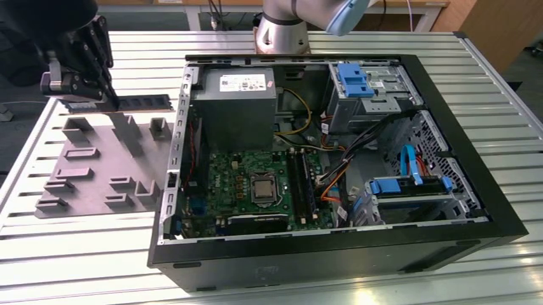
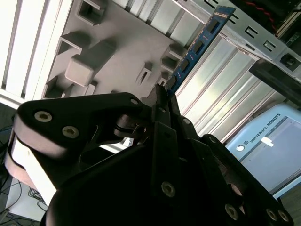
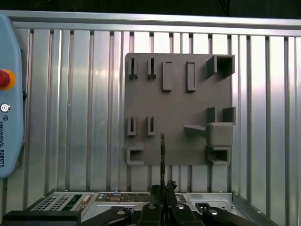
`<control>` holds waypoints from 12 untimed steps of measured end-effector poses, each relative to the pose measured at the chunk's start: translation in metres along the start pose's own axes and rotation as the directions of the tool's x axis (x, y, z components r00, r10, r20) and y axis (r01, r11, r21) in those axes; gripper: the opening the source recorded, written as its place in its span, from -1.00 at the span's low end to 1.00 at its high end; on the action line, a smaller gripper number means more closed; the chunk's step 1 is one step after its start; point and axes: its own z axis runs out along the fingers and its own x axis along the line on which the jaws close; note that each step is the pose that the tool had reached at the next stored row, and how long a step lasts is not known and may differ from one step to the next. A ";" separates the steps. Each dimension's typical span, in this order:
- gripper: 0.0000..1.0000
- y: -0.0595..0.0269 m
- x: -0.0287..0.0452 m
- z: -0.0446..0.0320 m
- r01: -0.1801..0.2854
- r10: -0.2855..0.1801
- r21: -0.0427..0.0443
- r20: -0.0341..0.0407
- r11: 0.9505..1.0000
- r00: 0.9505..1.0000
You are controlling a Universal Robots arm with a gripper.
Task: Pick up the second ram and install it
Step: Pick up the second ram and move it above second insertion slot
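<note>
Second ram [image 1: 149,101] hangs pinched near its middle by the gripper [image 1: 85,96], over an edge of the grey slotted tray [image 1: 93,152] on the slatted surface [image 1: 85,254], short of the open computer case [image 1: 339,254] holding the motherboard [image 1: 246,184].

A ribbed silver aluminium desk [image 1: 85,254] of long parallel slats spans the scene, and bright light glints pale along its ridges. Beyond its far edge stands a light brown wooden panel [image 1: 499,28] at the exterior view's right, beside a wooden tabletop [image 1: 416,3] with thin dark cables [image 1: 215,13] hanging.
</note>
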 end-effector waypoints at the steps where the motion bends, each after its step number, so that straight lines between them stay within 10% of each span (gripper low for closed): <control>1: -0.72 -0.0006 0.0000 0.0000 0.000 0.000 0.000 0.000 1.000 1.000; 12: -0.72 -0.0063 0.0000 -0.0001 -0.002 0.002 0.000 0.000 1.000 1.000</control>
